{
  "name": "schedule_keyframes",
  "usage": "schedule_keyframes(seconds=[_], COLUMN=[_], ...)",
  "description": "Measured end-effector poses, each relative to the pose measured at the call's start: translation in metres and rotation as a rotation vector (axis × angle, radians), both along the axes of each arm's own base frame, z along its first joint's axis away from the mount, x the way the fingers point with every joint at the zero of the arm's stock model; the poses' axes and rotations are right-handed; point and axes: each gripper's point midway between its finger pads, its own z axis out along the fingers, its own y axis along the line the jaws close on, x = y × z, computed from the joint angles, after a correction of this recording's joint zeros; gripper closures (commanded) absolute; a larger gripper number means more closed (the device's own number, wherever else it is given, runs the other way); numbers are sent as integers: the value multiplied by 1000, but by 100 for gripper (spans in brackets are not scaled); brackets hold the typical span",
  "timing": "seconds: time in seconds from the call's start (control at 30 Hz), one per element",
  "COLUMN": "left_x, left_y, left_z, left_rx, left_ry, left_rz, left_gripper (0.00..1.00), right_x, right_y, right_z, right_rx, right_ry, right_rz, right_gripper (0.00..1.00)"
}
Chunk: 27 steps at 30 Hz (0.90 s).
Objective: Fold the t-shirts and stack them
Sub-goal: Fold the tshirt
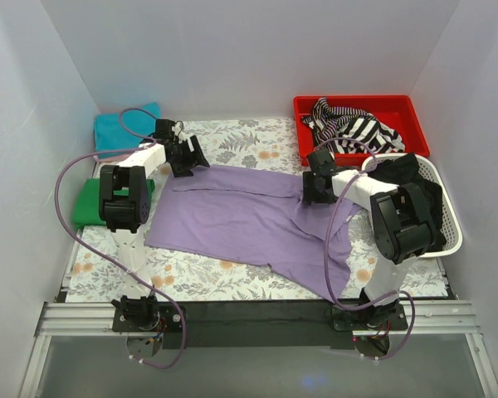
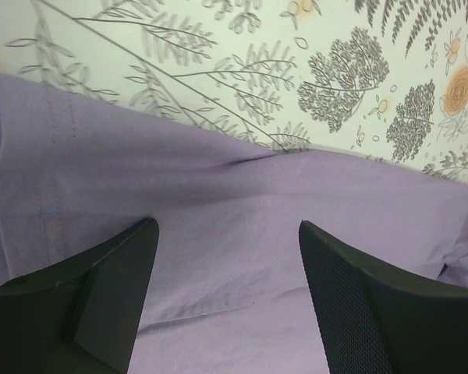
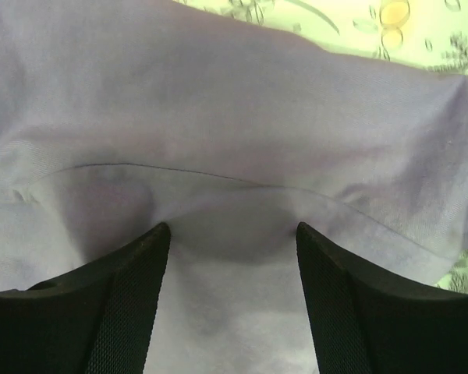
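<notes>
1. Currently the fold of the soft lavender-purple cloth t-shirt (image 1: 241,220) looks barely begun: it lies spread, somewhat rumpled, across the middle of the floral-patterned tabletop (image 1: 232,278), one part trailing toward the near edge.
2. The left gripper (image 1: 191,157) hangs over the shirt's far-left part and the right gripper (image 1: 314,189) over its right part. Both have their jaws apart and clamp nothing.
3. Next, I judge, each must drop and pinch a cloth edge, then lift together.
4. Only the overhead view shows the folded teal t-shirt (image 1: 120,128) at the far-left corner and the folded green t-shirt (image 1: 85,206) by the left edge.
5. Only the wrist views show the cloth lying loose between the open fingers.
</notes>
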Motion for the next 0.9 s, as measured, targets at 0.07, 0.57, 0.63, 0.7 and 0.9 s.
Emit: schedule_keyframes(seconds=[0.07,0.57,0.63,0.7,0.9], left_x=[1,-16,-23,-29,-33], left_y=[8,52,52,52,52], left_z=[0,-1,0,1,3], left_rx=[-20,-79,-74,-72,-63], left_ry=[8,4,5,10,27], left_rz=[25,137,138,134,118], left_gripper=[27,29,29,29,27], right_x=[10,80,82,84,62], right_y=[3,13,9,7,-3], right_z=[-1,-2,-2,-1,12], right_rx=[15,100,106,113,123], right_ry=[-1,-34,-37,-41,-44], right_rz=[3,24,24,37,80], right_gripper=[26,21,19,17,15])
